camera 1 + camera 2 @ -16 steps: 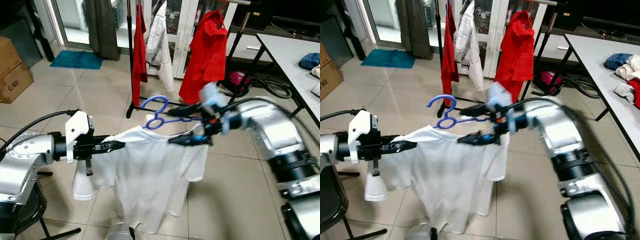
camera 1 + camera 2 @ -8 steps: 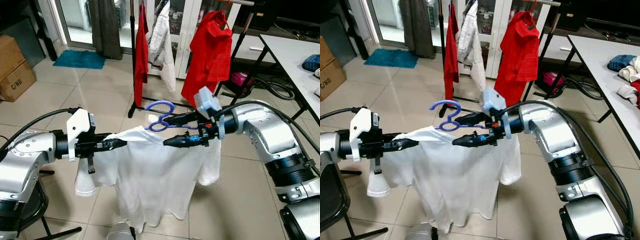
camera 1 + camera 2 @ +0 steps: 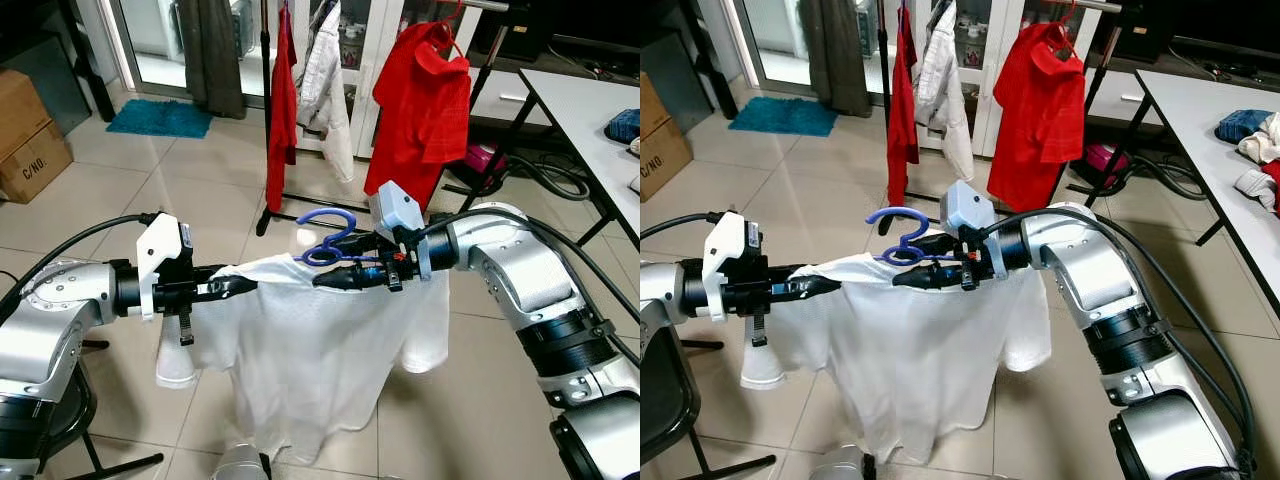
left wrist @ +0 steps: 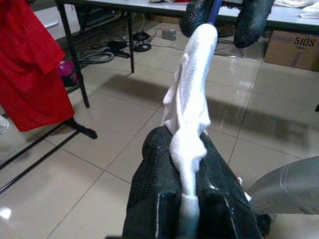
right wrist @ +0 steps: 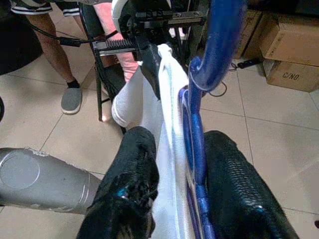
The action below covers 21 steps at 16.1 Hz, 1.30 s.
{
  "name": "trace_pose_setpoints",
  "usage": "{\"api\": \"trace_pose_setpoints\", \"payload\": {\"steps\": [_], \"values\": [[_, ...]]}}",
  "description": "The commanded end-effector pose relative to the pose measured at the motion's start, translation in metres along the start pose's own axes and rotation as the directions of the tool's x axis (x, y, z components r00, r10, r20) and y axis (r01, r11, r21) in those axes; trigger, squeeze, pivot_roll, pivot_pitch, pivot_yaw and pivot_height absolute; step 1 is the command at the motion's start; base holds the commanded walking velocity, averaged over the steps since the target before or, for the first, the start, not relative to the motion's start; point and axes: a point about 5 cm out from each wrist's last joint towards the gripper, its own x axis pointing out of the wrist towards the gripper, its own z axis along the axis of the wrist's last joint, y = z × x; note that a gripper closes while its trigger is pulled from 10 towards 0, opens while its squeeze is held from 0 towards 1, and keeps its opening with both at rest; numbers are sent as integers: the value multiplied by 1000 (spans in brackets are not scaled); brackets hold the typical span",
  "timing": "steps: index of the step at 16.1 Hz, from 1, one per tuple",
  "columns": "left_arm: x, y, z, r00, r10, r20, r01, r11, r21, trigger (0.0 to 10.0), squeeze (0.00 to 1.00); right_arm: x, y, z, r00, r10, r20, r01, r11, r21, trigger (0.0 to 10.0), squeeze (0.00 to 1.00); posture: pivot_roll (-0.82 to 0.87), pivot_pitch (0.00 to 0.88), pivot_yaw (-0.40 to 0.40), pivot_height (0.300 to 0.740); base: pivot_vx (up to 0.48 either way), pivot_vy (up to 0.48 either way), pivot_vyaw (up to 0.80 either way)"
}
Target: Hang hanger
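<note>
Spanning white shirt, both outstretched grippers

The blue hanger shows its hook and the arm running into the right gripper, its other arm buried inside the white shirt, whose hem hangs just above the picture's lower edge below both grippers.

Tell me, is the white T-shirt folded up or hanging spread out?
Spread out: the white T-shirt hangs open from the blue plastic hanger, stretched between both tools.
</note>
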Motion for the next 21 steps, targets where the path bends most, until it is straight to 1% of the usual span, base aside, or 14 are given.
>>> {"api": "trace_pose_setpoints", "payload": {"steps": [1, 7, 10, 13, 14, 15, 16, 17, 18, 19, 21], "values": [[-1, 7, 19, 997, 19, 81, -23, 999, 43, 0, 0, 3, 0, 0, 1000, 15, -16, -16, 1000, -9, 0, 0, 1, 0, -36, 740, 0, 0, 0], [-2, 10, 18, 996, 35, 83, -38, 999, 33, 0, 0, 2, 0, -4, 1000, 10, -25, -10, 1000, 18, 0, 0, -7, 0, -31, 740, 0, 0, 0], [1, 11, 20, 994, 43, 98, -47, 998, 32, 0, 0, 0, 4, -2, 1000, -6, 22, 5, 1000, 24, 0, 0, -11, 0, -29, 740, 0, 0, 0], [1, 12, 19, 994, 56, 96, -61, 997, 44, 0, 0, 2, 4, 2, 998, -31, 63, 29, 999, 40, 0, 0, -2, 0, -39, 740, 0, 0, 0], [1, 12, 18, 994, 54, 92, -58, 998, 35, 10000, 0, 2, 6, 1, 998, -28, 64, 25, 999, 44, 0, 0, -3, 0, -36, 740, 0, 0, 0], [-1, 11, 17, 996, 46, 81, -49, 998, 31, 10000, 702, 1, 7, -2, 998, -22, 57, 19, 999, 49, 0, 0, -3, 0, -35, 740, 0, 0, 0], [-2, 11, 17, 996, 42, 76, -45, 998, 34, 10000, 702, 0, 7, -3, 998, -20, 53, 17, 999, 51, 0, 0, -3, 0, -35, 740, 0, 0, 0], [-4, 11, 18, 995, 40, 86, -43, 999, 33, 10000, 1000, -4, 8, -6, 999, -23, 46, 20, 998, 66, 0, 0, -1, 0, -38, 740, 0, 0, 0], [-6, 12, 19, 995, 43, 89, -46, 998, 33, 10000, 1000, -8, 8, -8, 999, -33, 36, 31, 997, 72, 0, 0, 0, 0, -39, 740, 0, 0, 0], [-13, 14, 21, 994, 57, 92, -60, 998, 33, 10000, 1000, -17, 7, -11, 998, -60, 20, 58, 994, 88, 0, 0, -2, 0, -38, 740, 0, 0, 0], [-20, 16, 24, 992, 82, 97, -86, 996, 29, 10000, 1000, -24, 5, -14, 996, -92, 8, 91, 991, 94, 0, 0, -2, 0, -38, 740, 0, 0, 0]]}}
